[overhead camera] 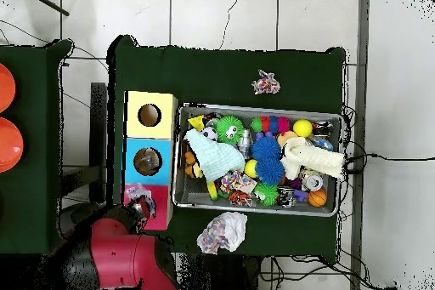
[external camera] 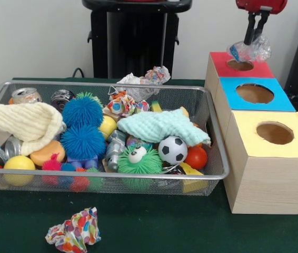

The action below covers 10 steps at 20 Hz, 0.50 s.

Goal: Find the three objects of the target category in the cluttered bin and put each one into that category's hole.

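Tool (external camera: 255,40) pinches crumpled clear plastic wrapper (external camera: 250,50) above red box hole (external camera: 240,65); wire bin (external camera: 212,113) left.

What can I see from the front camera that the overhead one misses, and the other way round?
Front only: how high the crumpled clear plastic is held in the gripper above the red hole. Overhead only: the floor tiles and two orange discs on a side table. Both: the wire bin of toys, three coloured boxes, and crumpled paper on the table.

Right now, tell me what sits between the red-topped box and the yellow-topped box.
The blue-topped box with its round hole, touching both the red-topped box and yellow-topped box; front view shows it.
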Motion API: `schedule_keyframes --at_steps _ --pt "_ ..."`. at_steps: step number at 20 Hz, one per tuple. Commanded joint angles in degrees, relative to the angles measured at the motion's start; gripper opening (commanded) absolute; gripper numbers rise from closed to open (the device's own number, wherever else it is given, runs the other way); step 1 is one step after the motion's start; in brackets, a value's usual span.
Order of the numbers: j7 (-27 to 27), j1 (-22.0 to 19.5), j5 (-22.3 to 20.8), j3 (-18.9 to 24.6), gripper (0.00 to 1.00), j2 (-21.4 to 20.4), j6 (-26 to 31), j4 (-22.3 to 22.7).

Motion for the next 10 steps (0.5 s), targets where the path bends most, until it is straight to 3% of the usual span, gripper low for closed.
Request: schedule_keyframes --at_steps 1,10 --pt "15.03 -0.51 2.63 0.19 0.0 2.01 7.23 -5.01" --pt "15.54 -0.16 3.88 0.46 0.0 2.55 7.19 -5.87"
